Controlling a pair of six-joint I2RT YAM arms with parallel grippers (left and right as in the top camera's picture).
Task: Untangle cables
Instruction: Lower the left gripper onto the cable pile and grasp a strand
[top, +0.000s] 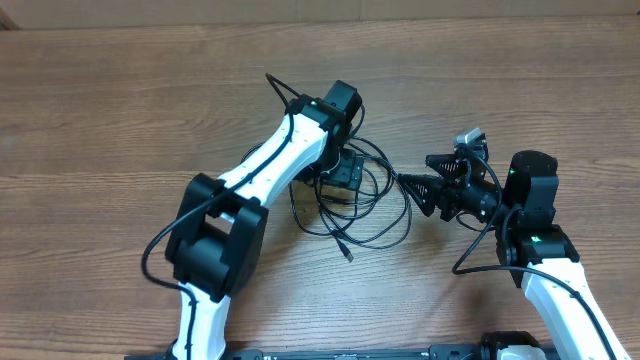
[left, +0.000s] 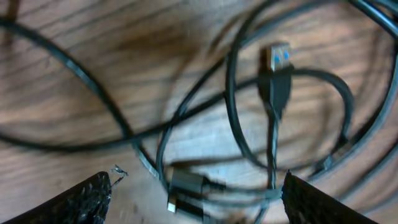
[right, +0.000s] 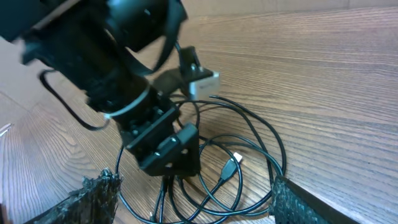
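- Left gripper (left: 196, 185) hangs low over the tangled cables (left: 275, 87), jaws wide apart, gripping nothing
- Right gripper (right: 194, 182) faces the cables, jaws apart, holding nothing

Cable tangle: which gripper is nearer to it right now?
Left. The left gripper hangs directly over the cable tangle, jaws open with cords between them. The right gripper sits off the tangle's right edge, jaws open and empty.

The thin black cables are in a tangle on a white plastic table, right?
Not quite. The thin black cables are in a tangle, but the table is brown wood grain, not white plastic. The overhead view shows it.
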